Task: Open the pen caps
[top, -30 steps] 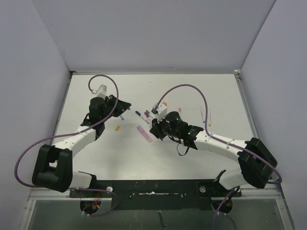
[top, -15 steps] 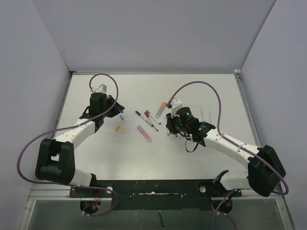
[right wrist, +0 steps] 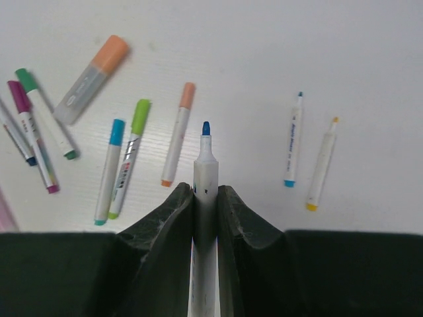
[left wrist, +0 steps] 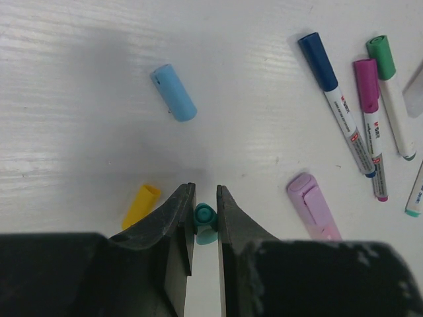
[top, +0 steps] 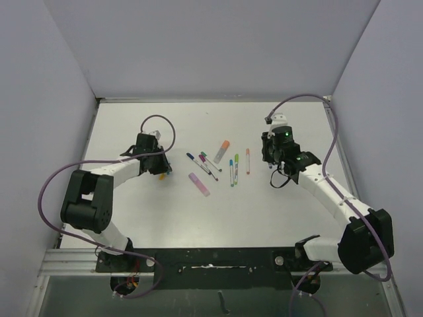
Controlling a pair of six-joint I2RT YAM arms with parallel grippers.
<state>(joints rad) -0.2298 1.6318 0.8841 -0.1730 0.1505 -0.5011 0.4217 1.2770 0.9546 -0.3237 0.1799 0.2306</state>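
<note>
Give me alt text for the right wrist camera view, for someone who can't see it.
The right gripper clamps an uncapped white plastic pen with a blue tip, pointing away. On the white table, several capped pens lie left and two uncapped pens right.

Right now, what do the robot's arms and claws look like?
The left arm and right arm are white tubes with chunky black joints. A purple cable loops along each. The left claw and right claw each have two black curved fingers.
</note>
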